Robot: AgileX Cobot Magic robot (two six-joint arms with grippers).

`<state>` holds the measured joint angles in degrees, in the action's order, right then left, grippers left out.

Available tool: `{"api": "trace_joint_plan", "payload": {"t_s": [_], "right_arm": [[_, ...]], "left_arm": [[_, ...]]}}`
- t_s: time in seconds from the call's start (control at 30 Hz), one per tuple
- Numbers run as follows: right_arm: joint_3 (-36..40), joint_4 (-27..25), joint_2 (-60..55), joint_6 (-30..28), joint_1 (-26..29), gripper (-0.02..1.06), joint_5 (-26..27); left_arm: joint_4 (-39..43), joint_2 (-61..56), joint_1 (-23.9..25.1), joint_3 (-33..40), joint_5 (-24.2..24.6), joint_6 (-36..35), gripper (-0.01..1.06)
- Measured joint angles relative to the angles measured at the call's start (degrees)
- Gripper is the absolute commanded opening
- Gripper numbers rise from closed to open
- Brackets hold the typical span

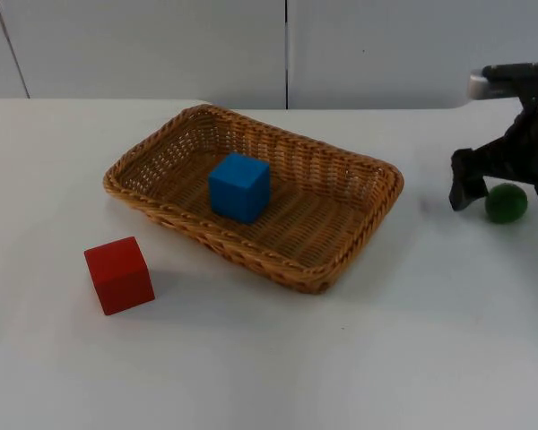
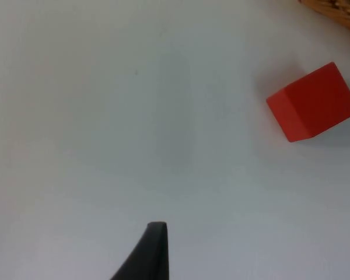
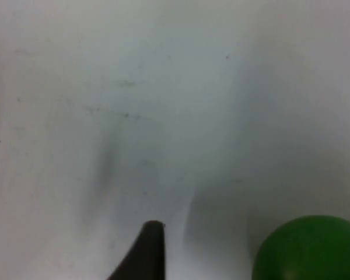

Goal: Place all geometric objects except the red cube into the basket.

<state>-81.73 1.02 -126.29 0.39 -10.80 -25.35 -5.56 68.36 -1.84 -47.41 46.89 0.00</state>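
Top view: a woven wicker basket (image 1: 359, 235), rectangular with sloped walls, sits mid-tabletop (image 1: 359, 367) and holds a blue cube (image 1: 239, 186) on its floor. A red cube (image 1: 118, 274) rests on the tabletop just outside the basket's near-left corner; it is to be left there. A green ball (image 1: 506, 202) lies well to the basket's right, with the right end effector (image 1: 507, 188) lowered around it, fingers spread, one dark finger to the ball's left and not yet pinching. Left wrist view: the red cube (image 2: 312, 102), matte with sharp edges, and a sliver of basket rim (image 2: 338, 10); one fingertip of the left end effector is visible, so I cannot tell its state; this arm waits. Right wrist view: the green ball (image 3: 309, 249) sits close beside a fingertip. Judgement: the ball looks light, rigid and smooth, liable to roll; grip it across its widest middle.
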Motion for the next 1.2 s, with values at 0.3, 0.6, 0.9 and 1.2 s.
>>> {"api": "trace_joint_plan", "payload": {"t_s": [0.3,0.6,0.9,1.2], "right_arm": [[-0.2,0.0,0.4,0.0,-0.1,0.0,-1.4],[-0.2,0.0,12.0,-1.3,-0.4,0.0,-9.7],[-0.2,0.0,23.9,-3.8,-0.5,0.0,-19.5],[-0.2,0.0,24.1,-4.7,-2.7,0.0,-22.4]], "left_arm": [[0.2,0.0,0.0,0.0,-0.1,0.0,1.05],[0.2,0.0,0.0,0.0,-0.5,0.0,1.05],[0.4,0.0,0.0,0.0,-0.7,0.0,1.05],[0.4,0.0,0.0,0.0,-0.7,0.0,1.05]]}}
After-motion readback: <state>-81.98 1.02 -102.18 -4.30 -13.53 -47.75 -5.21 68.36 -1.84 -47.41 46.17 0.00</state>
